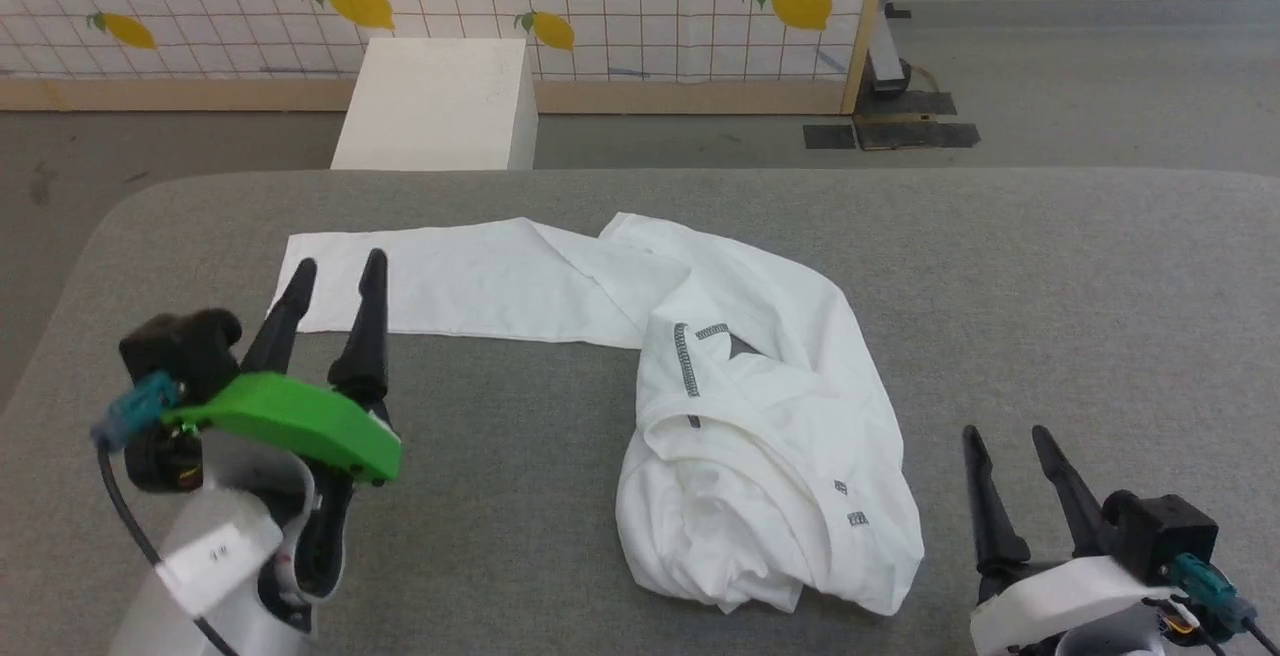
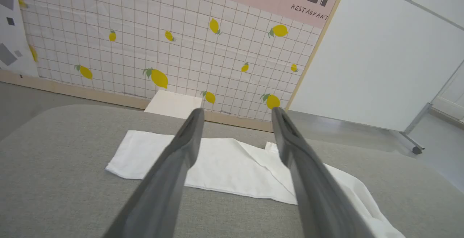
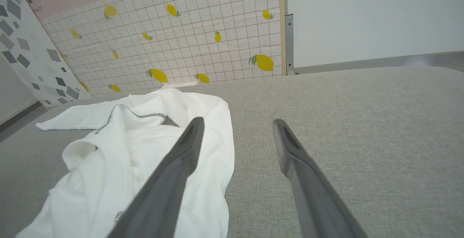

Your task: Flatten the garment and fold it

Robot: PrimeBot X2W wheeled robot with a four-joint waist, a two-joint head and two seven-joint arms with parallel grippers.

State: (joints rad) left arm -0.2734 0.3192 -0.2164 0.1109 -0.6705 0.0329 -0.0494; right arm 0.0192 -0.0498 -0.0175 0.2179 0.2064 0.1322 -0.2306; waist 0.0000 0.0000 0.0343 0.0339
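**A:** Where did the shirt sit?

**B:** The grey padded table (image 1: 1050,286) ran the width of the head view. The garment (image 1: 790,366) lay around its middle, not yet flat. Its body was bunched in a heap (image 1: 740,536) toward the near edge, a little right of centre.

**A:** And the long part?

**B:** One sleeve (image 1: 450,286) lay stretched flat from the heap toward the robot's left. Its long axis ran side to side across the table, on the near side of the white box (image 1: 440,106) that stood on the floor beyond.

**A:** Which arm was nearer to what?

**B:** The left gripper (image 1: 340,263) was in the air on the sleeve's side of the table, fingers spread apart with nothing between them. The tips pointed away from the robot, across the sleeve's length. They didn't touch the cloth. The right gripper (image 1: 1004,433) stood at the near right, fingers likewise apart and empty, with the heap just to its left and bare table ahead of it.

**A:** So what did the coming move turn on?

**B:** My judgement was that the heap needed spreading next. It lay nearer the right arm, off to that gripper's left side rather than in front of it. The dark zigzag seam (image 1: 684,356) sat on the heap's left side, between the two arms, and marked a shoulder fairly well.
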